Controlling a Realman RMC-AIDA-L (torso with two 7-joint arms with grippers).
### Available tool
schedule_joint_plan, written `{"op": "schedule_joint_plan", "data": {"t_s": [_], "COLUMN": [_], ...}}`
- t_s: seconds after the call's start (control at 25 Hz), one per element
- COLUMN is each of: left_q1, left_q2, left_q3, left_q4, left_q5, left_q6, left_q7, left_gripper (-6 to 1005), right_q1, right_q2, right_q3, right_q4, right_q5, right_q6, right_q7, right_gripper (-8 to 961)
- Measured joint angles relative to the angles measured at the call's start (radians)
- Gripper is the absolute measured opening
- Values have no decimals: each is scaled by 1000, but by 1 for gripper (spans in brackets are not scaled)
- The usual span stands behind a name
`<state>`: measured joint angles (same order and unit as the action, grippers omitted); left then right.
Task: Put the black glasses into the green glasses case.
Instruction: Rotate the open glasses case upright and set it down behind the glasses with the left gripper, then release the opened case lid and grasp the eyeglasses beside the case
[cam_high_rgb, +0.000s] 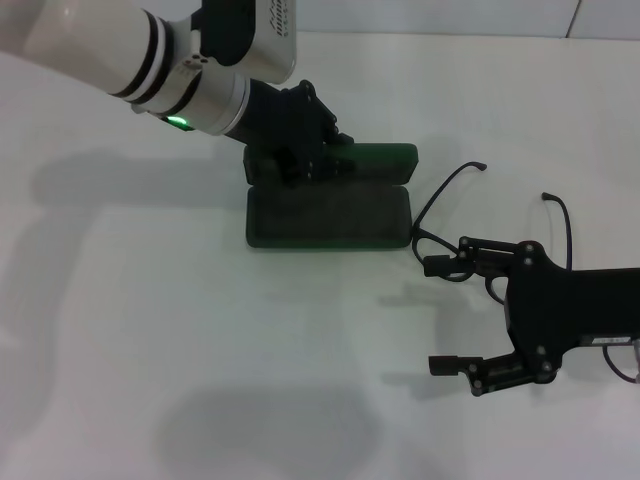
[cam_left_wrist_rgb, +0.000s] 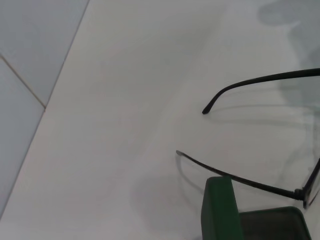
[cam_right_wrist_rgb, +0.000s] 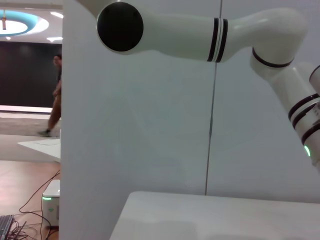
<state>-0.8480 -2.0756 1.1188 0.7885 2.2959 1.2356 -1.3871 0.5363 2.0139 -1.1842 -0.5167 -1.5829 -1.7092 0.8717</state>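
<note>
The green glasses case (cam_high_rgb: 330, 215) lies open in the head view, with its lid (cam_high_rgb: 375, 160) standing up behind the base. My left gripper (cam_high_rgb: 300, 150) is shut on the middle of the lid. The black glasses (cam_high_rgb: 447, 183) lie on the table just right of the case, temples pointing away. My right gripper (cam_high_rgb: 445, 315) is open, with its upper finger (cam_high_rgb: 445, 266) right at the glasses' front and the lenses partly hidden behind it. The left wrist view shows the lid's edge (cam_left_wrist_rgb: 217, 210) and both temples (cam_left_wrist_rgb: 260, 79).
The white table (cam_high_rgb: 150, 330) carries only the case and the glasses. The right wrist view shows my white left arm (cam_right_wrist_rgb: 200, 30), a pale wall panel (cam_right_wrist_rgb: 140, 125) and the table's far edge (cam_right_wrist_rgb: 165, 197).
</note>
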Motion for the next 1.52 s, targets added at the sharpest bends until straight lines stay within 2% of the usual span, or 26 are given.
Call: {"op": "schedule_joint_plan", "data": {"t_s": [0.44,0.56,0.72,0.84,0.96,1.04,1.2,1.28,1.4,1.52], "left_q1": [10,21,110,249,359,391,423,427,434,436], "left_q2": [-2,-2,-7,-12,-14,-15,-18,-18,-18,-18], "left_q3": [1,-1,-8,-19,-11,-9,-7,-10,-13,-14], "left_q4": [21,51,159,178,43,-75,-292,-365,-443,-489], "left_q5": [10,7,-117,-407,-800,-967,-1152,-1213,-1276,-1303], "left_q6": [3,39,98,97,92,112,173,193,205,202], "left_q7": [-44,-65,-33,74,228,305,461,513,571,617], "left_gripper": [258,279,355,422,493,493,493,493,492,492], "right_q1": [0,0,0,3,12,21,60,106,182,270], "right_q2": [-1,-1,1,2,-4,-16,-43,-51,-51,-44], "right_q3": [0,2,33,88,125,128,118,117,115,89], "right_q4": [-2,-4,-3,-3,-26,-81,-269,-384,-475,-498], "right_q5": [1,2,6,7,8,-4,-119,-243,-419,-609], "right_q6": [1,4,13,14,28,53,86,88,84,71], "right_q7": [4,6,8,21,93,174,436,627,821,970], "right_gripper": [871,871,871,871,871,870,870,870,870,870]}}
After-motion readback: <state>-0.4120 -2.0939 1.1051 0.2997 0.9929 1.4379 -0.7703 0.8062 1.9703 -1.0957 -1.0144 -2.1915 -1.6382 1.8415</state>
